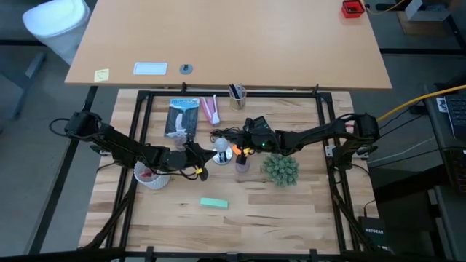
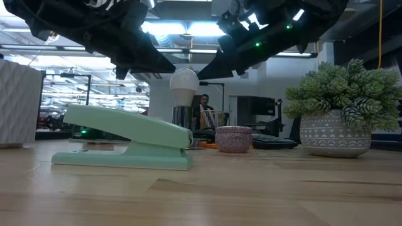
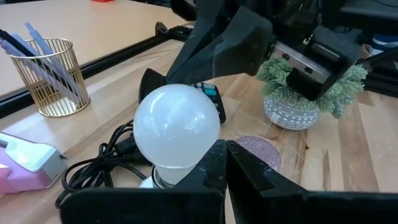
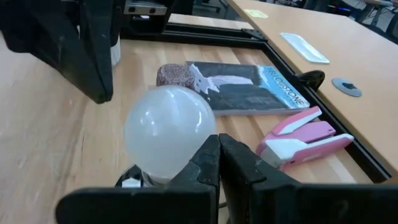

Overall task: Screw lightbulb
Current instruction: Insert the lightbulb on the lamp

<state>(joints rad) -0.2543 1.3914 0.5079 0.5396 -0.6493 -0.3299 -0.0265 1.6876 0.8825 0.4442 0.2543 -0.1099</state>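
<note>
In the middle of the table, the lightbulb [image 1: 221, 145] stands upright in its holder. The left gripper [image 3: 225, 163] and right gripper [image 4: 217, 155] sit beside it, both closed, holding nothing. Open wide first, then twist gently.

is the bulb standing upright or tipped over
Upright: in the low view the bulb has its round end up and its narrow base straight down, between the two arms.

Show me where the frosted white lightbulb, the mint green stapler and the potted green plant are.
frosted white lightbulb [image 3: 177, 127]: left wrist view, centre of the round glass.
mint green stapler [image 2: 125, 127]: low view, middle of the top arm.
potted green plant [image 2: 335, 136]: low view, front of the patterned pot.
</note>
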